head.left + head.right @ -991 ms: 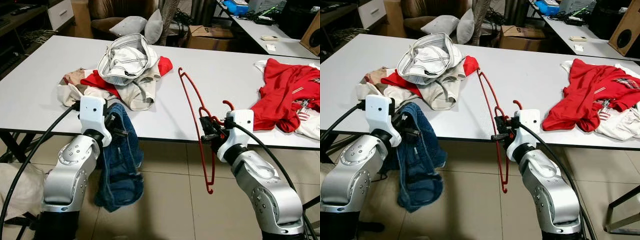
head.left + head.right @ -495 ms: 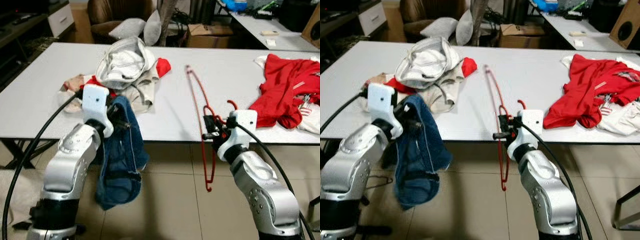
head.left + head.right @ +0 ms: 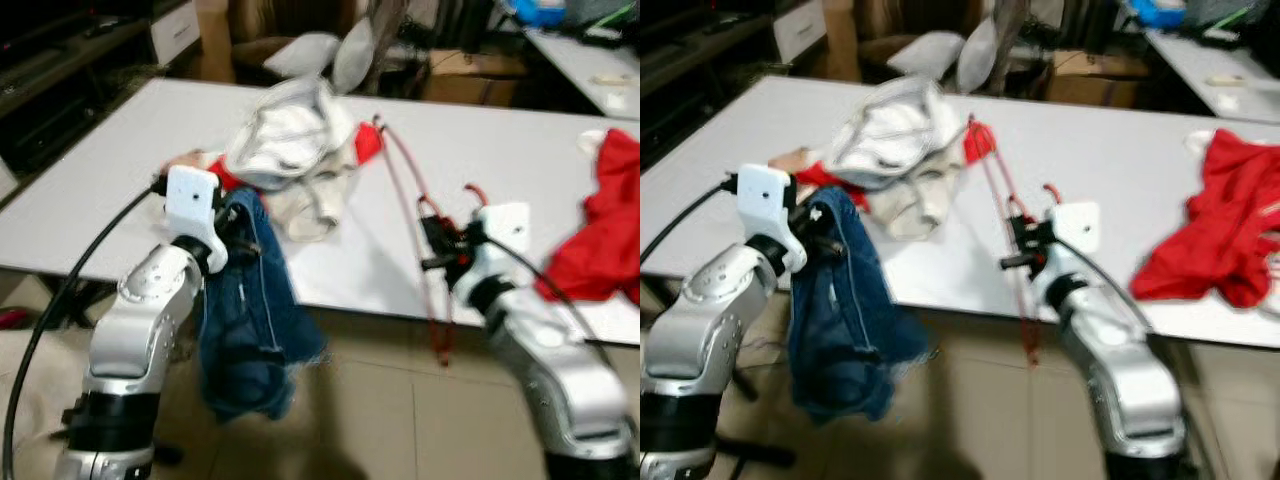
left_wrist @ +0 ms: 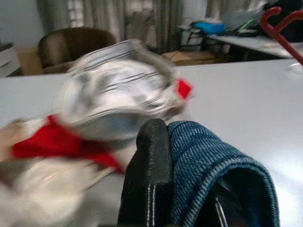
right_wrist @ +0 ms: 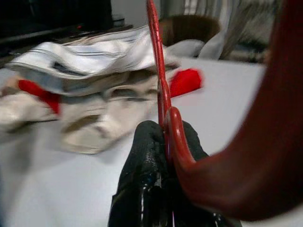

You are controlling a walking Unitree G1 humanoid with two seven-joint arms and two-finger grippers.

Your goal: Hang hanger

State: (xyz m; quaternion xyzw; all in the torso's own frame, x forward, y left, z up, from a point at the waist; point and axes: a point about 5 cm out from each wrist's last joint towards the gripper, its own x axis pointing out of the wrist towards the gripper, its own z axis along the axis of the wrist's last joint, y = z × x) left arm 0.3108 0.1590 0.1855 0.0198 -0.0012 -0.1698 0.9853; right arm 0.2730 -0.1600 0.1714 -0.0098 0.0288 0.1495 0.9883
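Observation:
A red plastic hanger stands on edge in front of the white table, one arm slanting up over the tabletop and the other hanging below the edge. My right gripper is shut on the hanger near its hook. At the table's near edge my left gripper is shut on blue denim shorts, which hang down toward the floor. The left wrist view has a black finger pressed against the denim.
A heap of white, beige and red clothes lies on the table beyond the left gripper. More red clothing lies at the table's right end. Chairs, cushions and boxes stand behind the table. The floor is tiled.
The whole picture has shifted rightward and blurred, so the camera has moved. Both grippers keep their hold, and the shorts swing a little under the left one.

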